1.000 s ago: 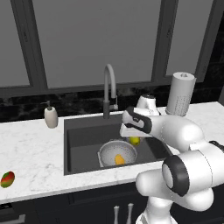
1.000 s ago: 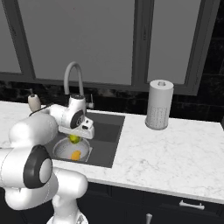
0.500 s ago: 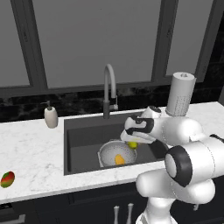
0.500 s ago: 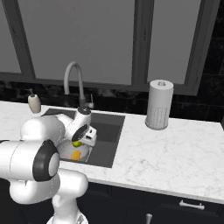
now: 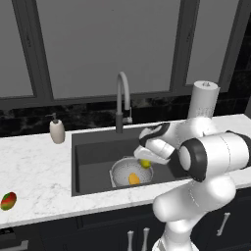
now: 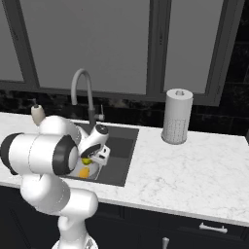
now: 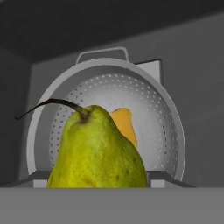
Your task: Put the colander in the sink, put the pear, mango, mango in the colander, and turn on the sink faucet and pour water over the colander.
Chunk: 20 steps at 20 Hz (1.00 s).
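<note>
Pear (image 7: 97, 153) — clamped in gripper (image 5: 145, 160) — above colander (image 7: 170, 127).

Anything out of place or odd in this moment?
Nothing damaged or spilled. One mango lies alone at the counter's front left edge, far from the sink. The colander sits level with the orange mango inside; the pear is above it.

I see a colander (image 7: 166, 127) of matt, finely perforated metal; a pear (image 7: 98, 153) with smooth, speckled skin; a matt dark sink (image 5: 93, 157); a brushed-metal faucet (image 5: 122, 98); a polished white marble counter (image 6: 194, 165).
</note>
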Motion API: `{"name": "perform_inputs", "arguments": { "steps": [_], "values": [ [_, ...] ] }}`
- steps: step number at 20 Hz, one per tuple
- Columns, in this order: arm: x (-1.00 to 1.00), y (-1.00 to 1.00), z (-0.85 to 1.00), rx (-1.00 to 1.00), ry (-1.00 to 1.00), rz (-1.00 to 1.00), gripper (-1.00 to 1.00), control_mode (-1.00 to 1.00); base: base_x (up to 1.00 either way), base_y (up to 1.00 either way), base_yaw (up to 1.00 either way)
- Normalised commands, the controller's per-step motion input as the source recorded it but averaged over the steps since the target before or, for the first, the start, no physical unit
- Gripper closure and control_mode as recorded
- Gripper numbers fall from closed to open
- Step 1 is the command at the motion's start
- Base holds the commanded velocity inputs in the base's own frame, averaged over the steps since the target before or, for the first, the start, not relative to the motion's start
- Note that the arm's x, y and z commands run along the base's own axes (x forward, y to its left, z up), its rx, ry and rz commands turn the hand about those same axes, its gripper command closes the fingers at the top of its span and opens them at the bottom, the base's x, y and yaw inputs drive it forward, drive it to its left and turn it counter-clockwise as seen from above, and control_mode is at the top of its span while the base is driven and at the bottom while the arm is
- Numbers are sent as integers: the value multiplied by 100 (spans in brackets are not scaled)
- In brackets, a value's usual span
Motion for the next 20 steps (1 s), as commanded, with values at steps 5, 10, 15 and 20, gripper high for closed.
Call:
{"name": "perform_inputs", "arguments": {
  "steps": [5, 10, 15, 20],
  "values": [
    [23, 15, -32, 4, 1, 0, 100, -100, 0, 0, 0],
    [32, 0, -24, 0, 11, 0, 100, -100, 0, 0, 0],
    [31, 1, -31, 0, 10, 0, 100, -100, 0, 0, 0],
    [32, 6, -27, 0, 6, 0, 100, -100, 0, 0, 0]
  ]
}}
